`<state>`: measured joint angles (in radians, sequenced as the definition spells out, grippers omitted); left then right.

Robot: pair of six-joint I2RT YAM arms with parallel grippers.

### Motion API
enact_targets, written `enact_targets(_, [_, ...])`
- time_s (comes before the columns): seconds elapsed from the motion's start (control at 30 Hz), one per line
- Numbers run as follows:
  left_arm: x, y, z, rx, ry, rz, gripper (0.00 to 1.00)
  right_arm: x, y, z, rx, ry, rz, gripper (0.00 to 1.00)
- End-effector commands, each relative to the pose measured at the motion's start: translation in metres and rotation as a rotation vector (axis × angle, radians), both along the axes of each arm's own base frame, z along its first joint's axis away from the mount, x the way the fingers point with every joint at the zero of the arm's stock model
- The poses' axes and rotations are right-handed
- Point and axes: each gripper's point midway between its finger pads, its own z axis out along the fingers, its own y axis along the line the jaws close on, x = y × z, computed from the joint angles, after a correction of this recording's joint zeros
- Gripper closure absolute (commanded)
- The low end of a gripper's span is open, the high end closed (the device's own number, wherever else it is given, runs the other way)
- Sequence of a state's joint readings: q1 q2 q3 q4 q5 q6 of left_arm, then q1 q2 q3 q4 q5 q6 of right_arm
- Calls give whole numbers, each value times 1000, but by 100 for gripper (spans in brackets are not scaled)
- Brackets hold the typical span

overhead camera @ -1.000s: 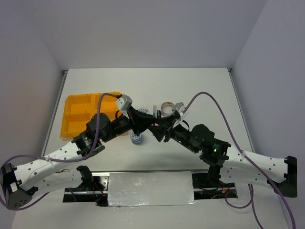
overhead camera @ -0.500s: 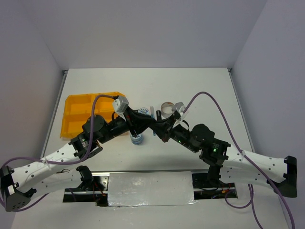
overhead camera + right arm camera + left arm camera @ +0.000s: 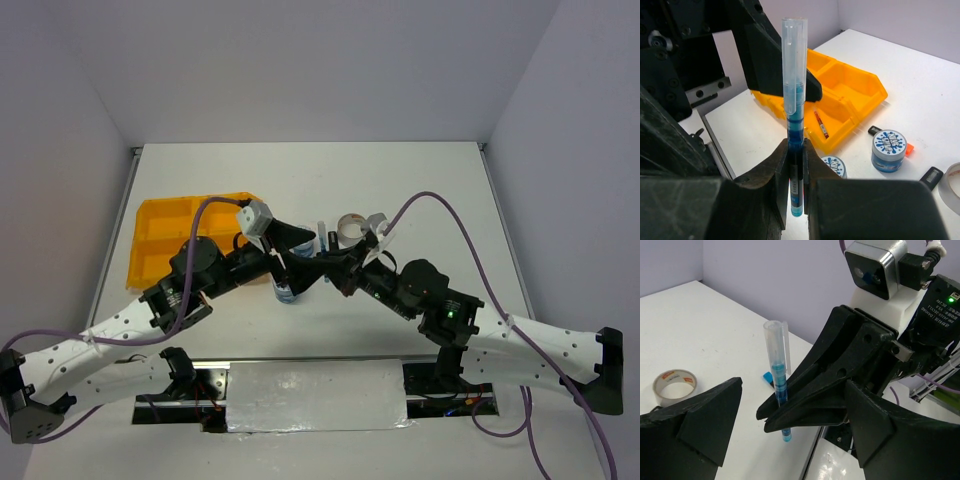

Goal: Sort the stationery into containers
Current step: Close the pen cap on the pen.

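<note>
Right pincer: pinching the clear-capped blue plastic pen, upright.
Left pincer: spread wide, either side of it.

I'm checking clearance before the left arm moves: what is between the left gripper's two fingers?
In the left wrist view, the right gripper, shut on the upright blue pen, sits between the left gripper's open fingers; the pen touches neither.
</note>
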<state>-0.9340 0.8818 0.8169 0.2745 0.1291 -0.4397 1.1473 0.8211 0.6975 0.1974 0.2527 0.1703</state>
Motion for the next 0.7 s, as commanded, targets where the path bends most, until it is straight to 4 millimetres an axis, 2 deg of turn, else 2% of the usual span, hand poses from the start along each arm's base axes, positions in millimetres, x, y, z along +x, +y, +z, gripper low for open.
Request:
enact_targets(0.0, [-4,8,43,-40,-102,11,4,3,-4,16,46,-23,-17,100])
enact_targets(0.17, [10,19,65,-42,-136,112,9,-5,2,11,33,-31,37,100])
enact_targets(0.2, [11,20,68,-50,-141,119,21,-6,3,11,34,-31,43,100])
enact_targets(0.27, [12,21,76,-59,-159,121,27,-8,5,11,29,-35,61,100])
enact_targets(0.43, [13,15,77,-41,-173,79,26,-23,14,10,14,-56,165,100])
enact_targets(0.67, [-5,14,70,-37,-215,-13,32,-29,13,13,14,-77,214,100])
